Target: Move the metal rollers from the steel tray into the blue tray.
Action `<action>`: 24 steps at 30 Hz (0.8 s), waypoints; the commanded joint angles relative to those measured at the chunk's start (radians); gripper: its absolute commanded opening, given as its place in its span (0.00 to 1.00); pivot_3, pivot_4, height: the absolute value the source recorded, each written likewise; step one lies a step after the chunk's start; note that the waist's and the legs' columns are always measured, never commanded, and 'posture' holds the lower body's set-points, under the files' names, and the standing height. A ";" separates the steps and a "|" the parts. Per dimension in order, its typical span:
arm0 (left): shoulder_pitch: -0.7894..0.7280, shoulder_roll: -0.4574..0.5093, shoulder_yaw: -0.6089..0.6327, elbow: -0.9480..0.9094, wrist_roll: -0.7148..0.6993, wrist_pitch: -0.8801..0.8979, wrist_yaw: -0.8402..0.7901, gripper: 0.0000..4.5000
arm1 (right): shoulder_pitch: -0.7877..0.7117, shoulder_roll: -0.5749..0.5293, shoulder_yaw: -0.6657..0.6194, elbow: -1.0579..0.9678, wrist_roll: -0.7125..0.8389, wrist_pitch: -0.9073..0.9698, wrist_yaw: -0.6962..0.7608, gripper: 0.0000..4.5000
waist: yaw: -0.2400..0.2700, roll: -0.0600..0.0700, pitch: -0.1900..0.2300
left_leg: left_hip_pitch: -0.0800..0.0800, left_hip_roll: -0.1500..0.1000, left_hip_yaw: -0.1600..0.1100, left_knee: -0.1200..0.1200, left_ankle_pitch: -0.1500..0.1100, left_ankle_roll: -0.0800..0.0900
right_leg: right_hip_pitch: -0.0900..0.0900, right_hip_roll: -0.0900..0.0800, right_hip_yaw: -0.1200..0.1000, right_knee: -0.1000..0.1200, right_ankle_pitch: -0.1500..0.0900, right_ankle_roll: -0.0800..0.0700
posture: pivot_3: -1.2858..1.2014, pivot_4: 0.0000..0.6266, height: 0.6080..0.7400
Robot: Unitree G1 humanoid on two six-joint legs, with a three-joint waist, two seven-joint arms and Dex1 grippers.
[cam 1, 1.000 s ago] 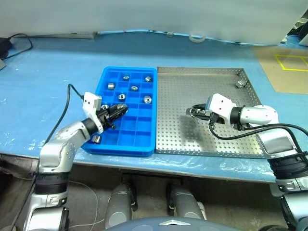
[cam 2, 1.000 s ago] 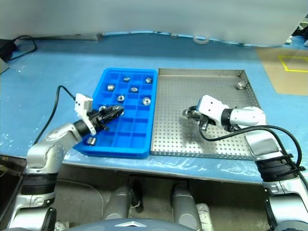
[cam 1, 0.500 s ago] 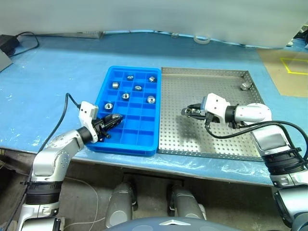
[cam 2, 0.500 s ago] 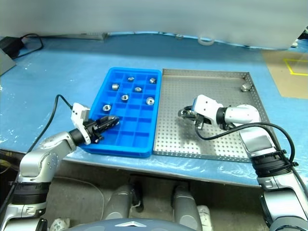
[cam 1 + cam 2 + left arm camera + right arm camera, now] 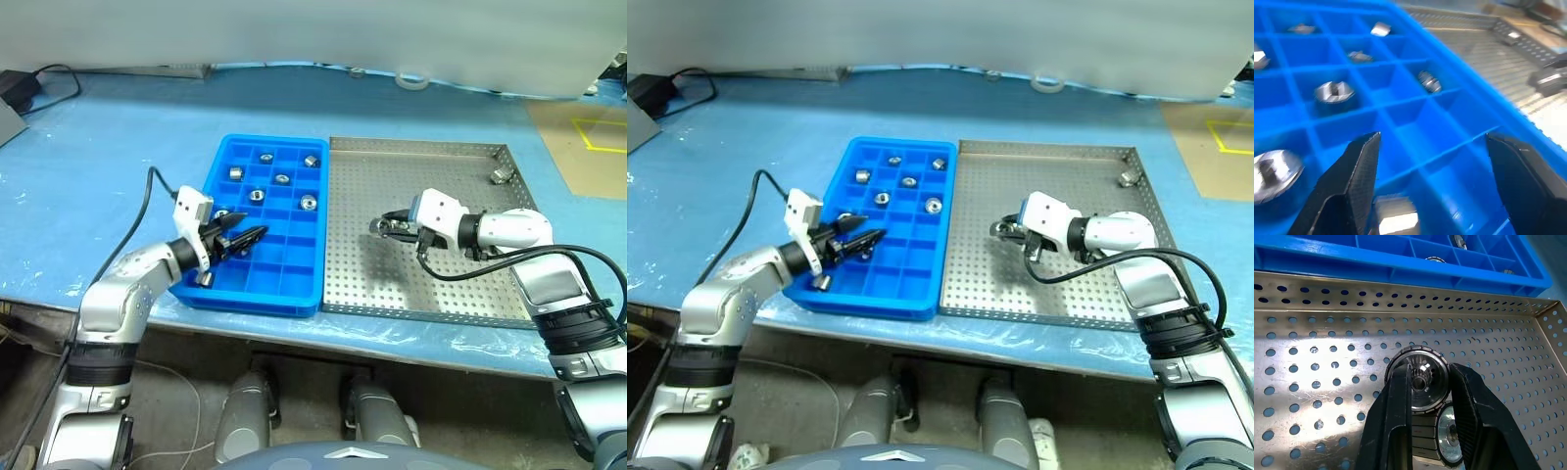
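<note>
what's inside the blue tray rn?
The blue tray holds metal rollers one per compartment: about six across the far rows and one near the front left corner. The open left tool hides part of the middle cells.

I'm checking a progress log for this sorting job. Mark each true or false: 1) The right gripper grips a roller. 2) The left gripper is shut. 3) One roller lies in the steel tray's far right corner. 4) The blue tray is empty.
1) True: the right gripper clamps a shiny ring-shaped metal roller.
2) False: the left gripper is open.
3) True: a small silver roller lies there in the perforated steel tray.
4) False: the blue compartmented plastic tray holds several rollers.
</note>
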State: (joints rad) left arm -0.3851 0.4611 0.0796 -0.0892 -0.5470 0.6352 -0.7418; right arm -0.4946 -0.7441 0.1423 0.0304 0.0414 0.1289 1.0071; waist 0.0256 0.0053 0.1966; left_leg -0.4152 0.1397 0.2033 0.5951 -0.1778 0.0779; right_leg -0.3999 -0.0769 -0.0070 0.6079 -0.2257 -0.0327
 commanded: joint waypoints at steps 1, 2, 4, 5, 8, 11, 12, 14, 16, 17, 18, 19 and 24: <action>-0.061 -0.042 -0.040 0.021 -0.019 -0.001 -0.035 0.80 | -0.062 0.007 -0.030 -0.016 0.005 -0.024 -0.021 0.17 | -0.002 0.000 0.000 | 0.000 0.000 0.000 0.000 0.000 0.000 | 0.000 0.000 0.000 0.000 0.000 0.000 | 0.47 0.24 1.00; -0.075 -0.061 -0.058 0.037 -0.013 -0.006 -0.041 0.80 | -0.074 0.012 -0.031 -0.015 0.007 -0.021 -0.026 0.17 | -0.004 0.000 0.000 | 0.000 0.000 0.000 0.000 0.000 0.000 | 0.000 0.000 0.000 0.000 0.000 0.000 | 0.47 0.24 1.00; -0.098 -0.100 -0.094 0.073 0.007 -0.024 -0.050 0.80 | -0.089 0.020 -0.035 -0.021 0.015 -0.012 -0.032 0.17 | -0.005 0.000 0.000 | 0.000 0.000 0.000 0.000 0.000 0.000 | 0.000 0.000 0.000 0.000 0.000 0.000 | 0.46 0.24 1.00; -0.105 -0.116 -0.104 0.086 0.013 -0.031 -0.050 0.80 | -0.092 0.024 -0.039 -0.027 0.021 -0.006 -0.034 0.17 | -0.005 0.000 0.000 | 0.000 0.000 0.000 0.000 0.000 0.000 | 0.000 0.000 0.000 0.000 0.000 0.000 | 0.46 0.24 1.00; -0.137 -0.172 -0.129 0.147 0.035 -0.061 -0.041 0.80 | -0.131 0.080 -0.115 -0.075 0.145 0.139 -0.070 0.17 | -0.008 0.000 0.000 | -0.001 0.000 0.000 0.000 0.000 0.001 | -0.001 0.000 0.000 0.000 0.000 0.000 | 0.46 0.24 1.00; -0.170 -0.214 -0.133 0.197 0.053 -0.087 -0.028 0.80 | -0.199 0.155 -0.241 -0.093 0.308 0.369 -0.166 0.17 | -0.010 0.000 0.000 | -0.002 0.000 0.000 0.000 0.002 0.003 | -0.002 0.000 0.000 0.001 0.000 0.000 | 0.45 0.24 1.00; -0.181 -0.226 -0.128 0.209 0.056 -0.092 -0.022 0.80 | -0.217 0.170 -0.274 -0.087 0.337 0.419 -0.200 0.17 | -0.010 0.000 0.000 | -0.002 0.000 0.000 0.001 0.002 0.003 | -0.002 0.000 0.000 0.002 0.000 0.000 | 0.45 0.24 1.00; -0.197 -0.242 -0.123 0.224 0.063 -0.100 -0.015 0.80 | -0.245 0.190 -0.323 -0.073 0.377 0.496 -0.259 0.17 | -0.009 0.000 0.000 | -0.002 0.000 0.000 0.001 0.002 0.004 | -0.002 0.000 0.000 0.002 0.000 0.000 | 0.45 0.24 1.00; -0.211 -0.255 -0.130 0.229 0.070 -0.108 -0.016 0.80 | -0.287 0.229 -0.401 -0.050 0.450 0.610 -0.349 0.17 | -0.006 0.000 0.000 | -0.002 0.000 0.000 0.001 0.003 0.003 | -0.001 0.000 0.000 0.002 0.000 0.000 | 0.45 0.24 1.00; -0.217 -0.263 -0.130 0.230 0.068 -0.109 -0.017 0.80 | -0.300 0.246 -0.429 -0.048 0.478 0.652 -0.386 0.17 | -0.006 0.000 0.000 | -0.002 0.000 0.000 0.001 0.003 0.003 | -0.002 0.000 0.000 0.001 0.000 0.000 | 0.45 0.24 1.00; -0.225 -0.274 -0.127 0.231 0.064 -0.109 -0.013 0.80 | -0.305 0.264 -0.451 -0.054 0.501 0.687 -0.417 0.17 | -0.006 0.000 0.000 | -0.002 0.000 0.000 0.000 0.003 0.003 | -0.002 0.000 0.000 0.001 0.000 0.000 | 0.45 0.24 1.00; -0.235 -0.287 -0.123 0.233 0.059 -0.110 -0.007 0.80 | -0.305 0.278 -0.463 -0.066 0.521 0.715 -0.440 0.17 | -0.004 0.000 0.000 | -0.002 0.000 0.000 0.000 0.003 0.003 | -0.002 0.000 0.000 0.001 0.000 0.000 | 0.45 0.24 1.00; -0.278 -0.356 -0.094 0.236 0.007 -0.086 -0.001 0.80 | -0.302 0.362 -0.540 -0.099 0.629 0.839 -0.569 0.17 | -0.004 0.000 0.000 | -0.003 0.000 0.001 0.000 0.003 0.002 | -0.004 0.000 -0.001 0.001 0.000 0.000 | 0.45 0.24 1.00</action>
State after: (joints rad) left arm -0.6374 0.1195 -0.0370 0.1589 -0.5084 0.5506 -0.7459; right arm -0.7754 -0.3943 -0.3401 -0.0145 0.6051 0.9388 0.4833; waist 0.0221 0.0056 0.1964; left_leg -0.4186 0.1399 0.2038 0.5944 -0.1745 0.0796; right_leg -0.4035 -0.0768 -0.0076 0.6085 -0.2255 -0.0328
